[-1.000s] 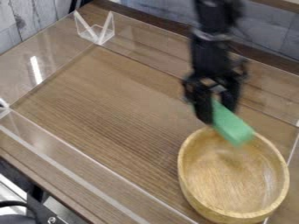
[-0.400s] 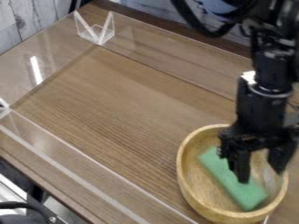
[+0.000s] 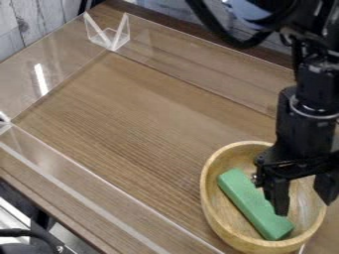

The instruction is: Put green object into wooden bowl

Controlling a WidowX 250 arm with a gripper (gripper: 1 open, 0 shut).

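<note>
Green object (image 3: pixel 256 201) lies flat on the floor of the wooden bowl (image 3: pixel 219 171), running from the back-left of the hollow toward its front, directly beneath and a little to the left of the fingers (image 3: pixel 296 190). By its look it is a plain matte bar, stiff and light, not fragile; I judge it would neither flex nor slip much under a pinch. If it had to be picked up again, the sensible hold would be across its narrow width near the middle of its length, where the two long edges run parallel and the bowl's curve leaves some clearance either side.

Largest first: the surface (image 3: pixel 126 119) is a broad wood-grain top stretching away to the left of the fingers, fenced by low clear acrylic walls (image 3: pixel 54 164) whose edges catch the light, with a small clear bracket (image 3: pixel 109 32) in the far corner, well apart from the fingers. Next, the bowl, light tan with a thick rim, sits at the near-right corner, under the fingers. Then the black arm descends steeply into it. Smallest, the fingers themselves stand apart, pointing down just above the bar's right end, gripping nothing; whether a tip touches the bar cannot be told. The placing looks done; only a clear lift out remains.
</note>
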